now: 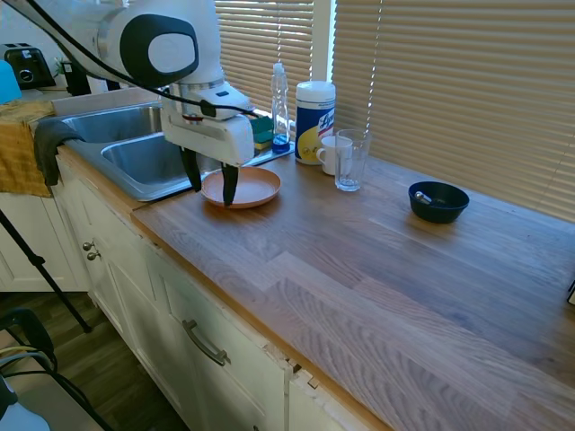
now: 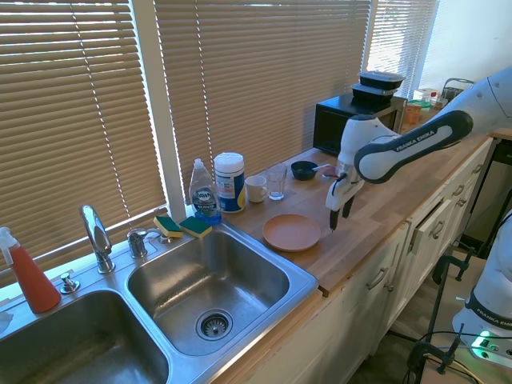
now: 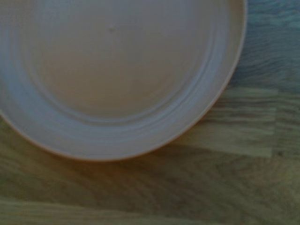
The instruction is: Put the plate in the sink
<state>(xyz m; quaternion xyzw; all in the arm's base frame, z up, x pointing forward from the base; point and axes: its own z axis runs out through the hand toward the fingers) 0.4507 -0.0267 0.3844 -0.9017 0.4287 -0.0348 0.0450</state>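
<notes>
Sitting flat on the wooden table (image 1: 377,269), the salmon-orange plate (image 1: 243,187) has not been lifted, so the task is barely begun: no grasp yet, and the lift, the carry and the set-down into the sink (image 1: 135,157) all remain.

From left to right in the first exterior view come the steel basin, then the gripper (image 1: 211,184) with its dark fingers spread apart and empty, held above the table beside the plate, then the plate itself, close beside the sink's edge. Neither fingertip touches the rim yet; both are clear of it, off to its side.

That view also takes in the dish soap bottle (image 1: 280,103), the wipes canister (image 1: 314,108), a white mug (image 1: 329,154), a clear glass (image 1: 350,160) and the dark blue bowl (image 1: 437,201) further right.

Only the second exterior view shows both basins, the chrome faucet (image 2: 96,236) and the empty drain, plus the fingers beyond the plate's far edge from the sink.

Close up, the wrist view adds the plate's concentric rings and low rim against the wood grain, nothing else.
</notes>
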